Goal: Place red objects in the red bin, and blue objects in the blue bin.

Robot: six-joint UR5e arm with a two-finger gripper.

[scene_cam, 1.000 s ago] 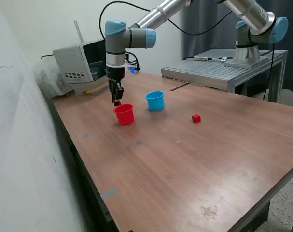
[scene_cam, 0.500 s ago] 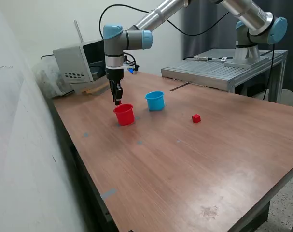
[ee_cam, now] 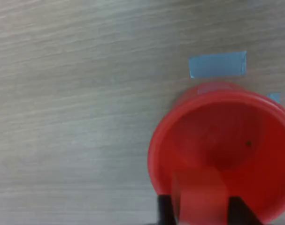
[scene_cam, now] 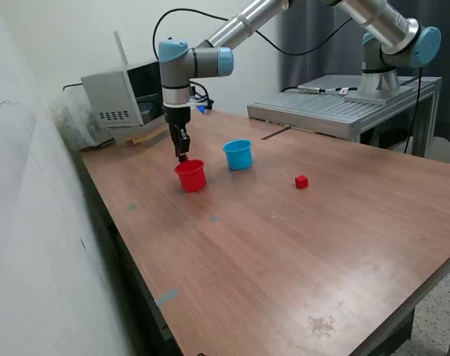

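Brown wood-grain table (scene_cam: 299, 252) fills the frame. At upper left of the exterior view the two-finger gripper (scene_cam: 182, 153) hangs just above the small round red plastic cup (scene_cam: 190, 176); the wrist view shows its fingers (ee_cam: 238, 210) clamping a small solid red cube (ee_cam: 201, 197) over the cup's mouth. This cube seems about to drop. A second red cube (scene_cam: 302, 182) lies mid-right, unsorted, to the right of the light blue plastic cup (scene_cam: 239, 154). No blue cubes show.

Exterior wide; wrist close, seemingly overhead red cup (ee_cam: 222, 154).
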